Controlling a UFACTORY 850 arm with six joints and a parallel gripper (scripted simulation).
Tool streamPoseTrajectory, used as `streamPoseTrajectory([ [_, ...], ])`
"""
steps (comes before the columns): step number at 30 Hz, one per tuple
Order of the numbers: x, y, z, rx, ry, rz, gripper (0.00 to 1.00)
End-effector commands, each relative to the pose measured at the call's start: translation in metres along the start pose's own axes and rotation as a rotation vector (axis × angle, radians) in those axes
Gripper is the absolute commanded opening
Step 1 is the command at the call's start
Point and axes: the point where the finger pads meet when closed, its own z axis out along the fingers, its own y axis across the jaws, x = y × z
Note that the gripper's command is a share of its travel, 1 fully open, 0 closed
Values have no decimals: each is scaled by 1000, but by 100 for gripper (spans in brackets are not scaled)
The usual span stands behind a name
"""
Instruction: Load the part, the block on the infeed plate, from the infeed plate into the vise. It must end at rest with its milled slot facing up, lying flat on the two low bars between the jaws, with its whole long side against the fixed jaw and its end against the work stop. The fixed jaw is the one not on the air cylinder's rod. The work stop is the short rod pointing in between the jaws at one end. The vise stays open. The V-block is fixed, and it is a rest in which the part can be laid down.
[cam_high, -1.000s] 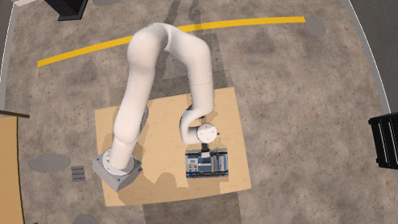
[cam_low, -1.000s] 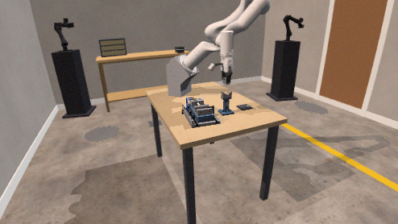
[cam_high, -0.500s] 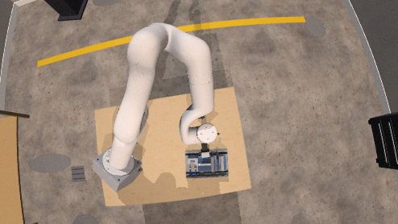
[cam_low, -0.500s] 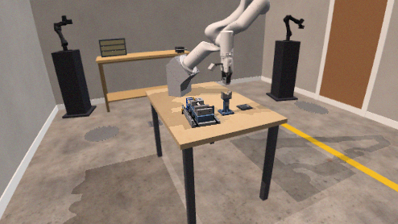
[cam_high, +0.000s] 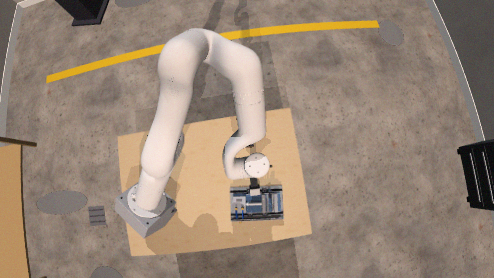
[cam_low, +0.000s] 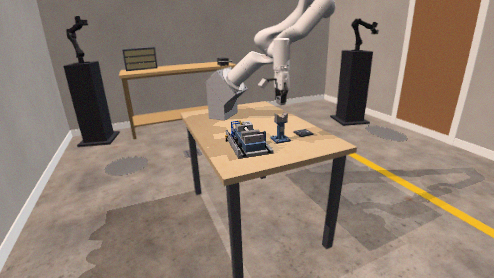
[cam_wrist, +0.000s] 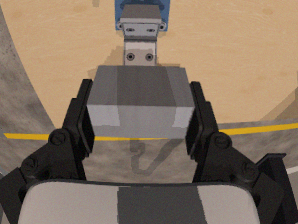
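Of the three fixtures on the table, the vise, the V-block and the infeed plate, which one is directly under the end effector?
The V-block: the end effector, shut on the part, hangs straight above it. The vise stands to one side, the flat dark infeed plate to the other.

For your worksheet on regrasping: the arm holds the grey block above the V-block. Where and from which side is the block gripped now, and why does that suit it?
The gripper clamps the block from above across its two flat, parallel side faces, which give the fingers square seating.
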Motion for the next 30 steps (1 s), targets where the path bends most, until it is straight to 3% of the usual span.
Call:
streamPoseTrajectory([
  [1,0,0,0,1,-1,-1,0],
  [14,0,-1,-1,1,-17,0,0],
  [30,0,-2,-1,4,-79,-1,0],
])
